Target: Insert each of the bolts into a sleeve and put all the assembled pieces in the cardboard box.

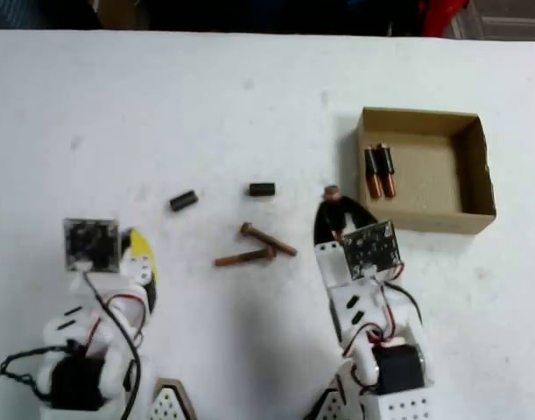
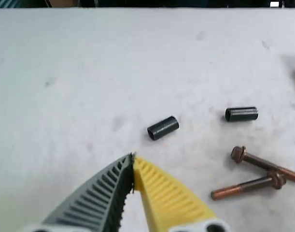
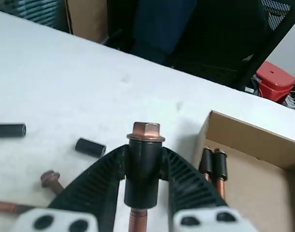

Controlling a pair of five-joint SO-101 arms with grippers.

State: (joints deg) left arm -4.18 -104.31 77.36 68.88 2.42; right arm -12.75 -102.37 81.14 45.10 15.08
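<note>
Holding two assembled pieces (image 1: 379,171): cardboard box (image 1: 435,179); right tool (image 3: 143,155) clamps sleeved bolt (image 3: 146,132).

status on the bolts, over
Right gripper shut on sleeved bolt, beside cardboard box. Left gripper shut, empty. Two assembled pieces in box; two bolts, two sleeves loose on table. Nothing between gripper and box.

Near left, the left arm's grey-and-yellow gripper (image 2: 133,164) has its fingers pressed together. The right arm's black gripper (image 3: 143,155), farther out, clamps a black-sleeved copper bolt (image 3: 146,131).
</note>
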